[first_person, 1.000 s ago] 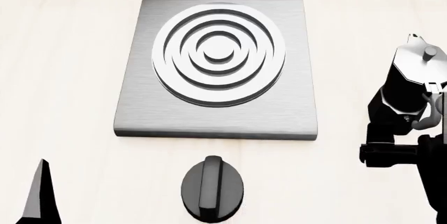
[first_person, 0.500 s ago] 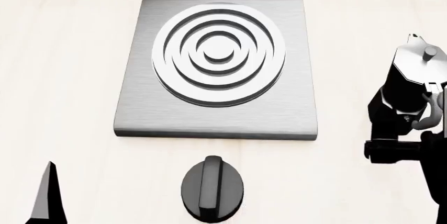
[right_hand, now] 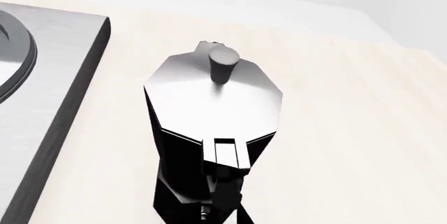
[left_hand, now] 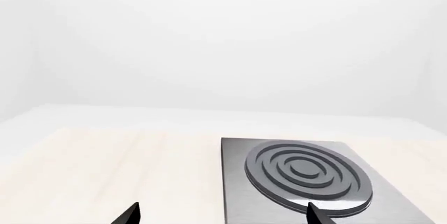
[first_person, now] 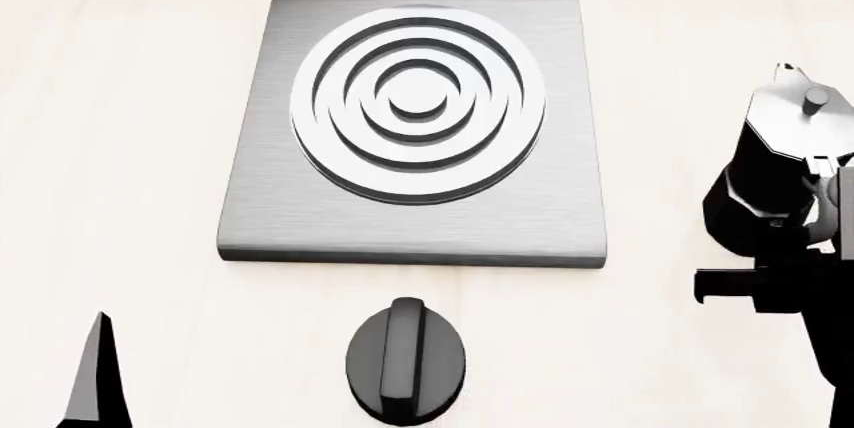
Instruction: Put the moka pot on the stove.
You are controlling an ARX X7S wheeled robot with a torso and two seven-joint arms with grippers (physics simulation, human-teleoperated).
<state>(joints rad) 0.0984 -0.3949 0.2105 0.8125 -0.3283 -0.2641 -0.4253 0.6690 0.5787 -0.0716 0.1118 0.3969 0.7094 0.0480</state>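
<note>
The table (first_person: 120,148) is carrying the stove (first_person: 267,208), which is lying well off to the left of the right gripper (first_person: 801,283). The moka pot (first_person: 781,163) is standing upright just beyond that gripper, beside the stove. I cannot tell whether its jaws are clamping the handle. A loose hold risks tipping the tall pot. The left gripper (left_hand: 220,216) is hanging spread apart, empty.
</note>
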